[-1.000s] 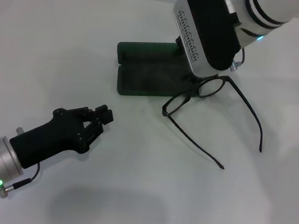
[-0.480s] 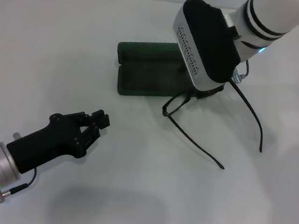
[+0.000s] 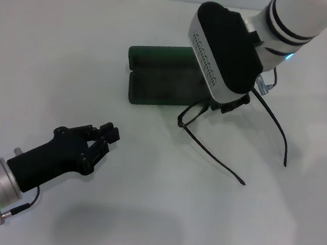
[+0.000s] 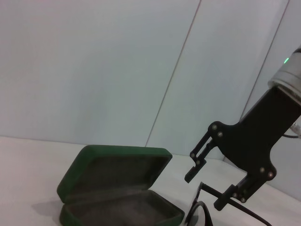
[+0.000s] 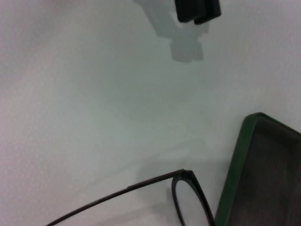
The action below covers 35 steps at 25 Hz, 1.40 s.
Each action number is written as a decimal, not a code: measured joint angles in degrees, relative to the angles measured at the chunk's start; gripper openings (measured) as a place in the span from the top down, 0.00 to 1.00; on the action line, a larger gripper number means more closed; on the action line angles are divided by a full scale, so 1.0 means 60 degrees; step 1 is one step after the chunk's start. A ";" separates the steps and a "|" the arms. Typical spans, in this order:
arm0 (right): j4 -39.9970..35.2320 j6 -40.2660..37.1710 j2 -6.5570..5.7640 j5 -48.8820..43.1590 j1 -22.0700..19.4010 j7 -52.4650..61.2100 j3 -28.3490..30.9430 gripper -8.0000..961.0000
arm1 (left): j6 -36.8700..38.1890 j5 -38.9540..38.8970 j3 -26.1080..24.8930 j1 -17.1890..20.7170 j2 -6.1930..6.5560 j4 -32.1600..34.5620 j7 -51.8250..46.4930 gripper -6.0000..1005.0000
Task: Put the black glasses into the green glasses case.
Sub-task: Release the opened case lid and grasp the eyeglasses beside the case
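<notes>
The right gripper [image 4: 214,190] is lowered with fingers spread apart; the left gripper [image 3: 107,135] is held low, fingers together.

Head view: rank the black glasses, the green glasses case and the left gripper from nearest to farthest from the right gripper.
1. black glasses: directly under the right gripper, temples trailing toward the robot.
2. green glasses case: open, just to the gripper's left, beside the frame.
3. left gripper: well off to the left, nearer the robot.

1. Open green glasses case [image 3: 162,81] lies on the white table [image 3: 53,56].
2. Right gripper [image 3: 231,105] hangs over the black glasses [image 3: 234,127] beside it.
3. Left gripper [image 3: 106,137] hovers well apart, nearer the robot.
</notes>
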 joint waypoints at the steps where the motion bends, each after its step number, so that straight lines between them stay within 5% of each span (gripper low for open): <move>1: 0.0042 0.0043 0.0000 0.0019 0.0006 -0.0017 -0.0039 0.48 | -0.0001 -0.0003 0.0000 -0.0007 0.0003 -0.0020 0.0001 0.88; 24: 0.0828 0.0595 0.0000 0.0810 0.0175 -0.0084 -0.0887 0.49 | -0.0107 0.0019 0.0021 0.0006 -0.0011 -0.0029 0.0020 0.89; 35: 0.0756 -0.0335 0.0000 0.0735 0.0061 0.0819 -0.0803 0.49 | -0.0102 0.0017 0.0035 0.0013 -0.0011 -0.0030 0.0091 0.89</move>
